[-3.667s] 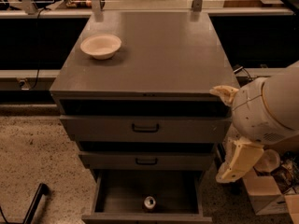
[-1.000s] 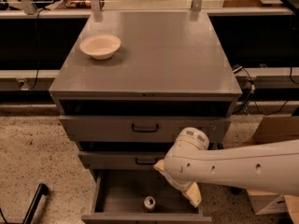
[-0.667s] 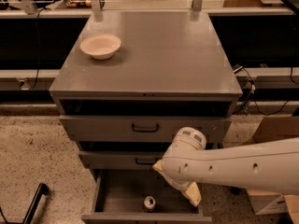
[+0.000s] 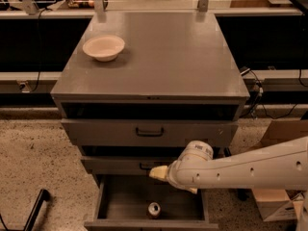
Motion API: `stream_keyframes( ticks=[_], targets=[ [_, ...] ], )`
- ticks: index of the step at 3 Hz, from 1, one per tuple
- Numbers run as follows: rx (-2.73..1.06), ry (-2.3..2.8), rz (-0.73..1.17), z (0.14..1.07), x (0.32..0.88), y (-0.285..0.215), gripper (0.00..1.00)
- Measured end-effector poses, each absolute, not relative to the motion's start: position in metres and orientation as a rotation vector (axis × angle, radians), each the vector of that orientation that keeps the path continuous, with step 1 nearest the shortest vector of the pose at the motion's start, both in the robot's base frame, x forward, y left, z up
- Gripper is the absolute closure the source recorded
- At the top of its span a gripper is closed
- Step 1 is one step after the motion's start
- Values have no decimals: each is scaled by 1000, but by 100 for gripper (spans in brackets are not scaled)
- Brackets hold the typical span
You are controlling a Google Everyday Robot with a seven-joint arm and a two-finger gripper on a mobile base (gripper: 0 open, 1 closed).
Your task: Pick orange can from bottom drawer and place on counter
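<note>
The orange can (image 4: 154, 209) stands upright near the front middle of the open bottom drawer (image 4: 120, 198), silver top showing. My gripper (image 4: 158, 172) is at the end of the white arm (image 4: 240, 170) that reaches in from the right. It points mostly down, just above the drawer opening, in front of the middle drawer, above the can and apart from it. It holds nothing that I can see. The grey counter (image 4: 163, 57) tops the cabinet.
A cream bowl (image 4: 103, 47) sits at the counter's back left. The top drawer (image 4: 149, 132) and middle drawer (image 4: 115, 165) are pushed in. Cardboard boxes (image 4: 281, 131) stand on the floor at the right. A black bar (image 4: 36, 208) lies at lower left. Cables (image 4: 255, 88) hang at the right.
The arm came in from the right over the open drawer. In the last second the gripper end turned, nearly in place, above the open drawer.
</note>
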State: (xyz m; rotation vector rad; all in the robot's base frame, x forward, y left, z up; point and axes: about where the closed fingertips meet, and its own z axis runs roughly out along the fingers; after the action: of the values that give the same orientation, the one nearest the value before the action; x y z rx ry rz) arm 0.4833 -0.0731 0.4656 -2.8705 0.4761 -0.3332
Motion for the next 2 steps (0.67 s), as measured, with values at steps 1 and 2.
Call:
stream_keyframes(
  ticks=[1,2],
  targets=[
    [-2857,341,-351,464,486,-64,0],
    [-2915,297,-230,440,487,-46,0]
  ],
)
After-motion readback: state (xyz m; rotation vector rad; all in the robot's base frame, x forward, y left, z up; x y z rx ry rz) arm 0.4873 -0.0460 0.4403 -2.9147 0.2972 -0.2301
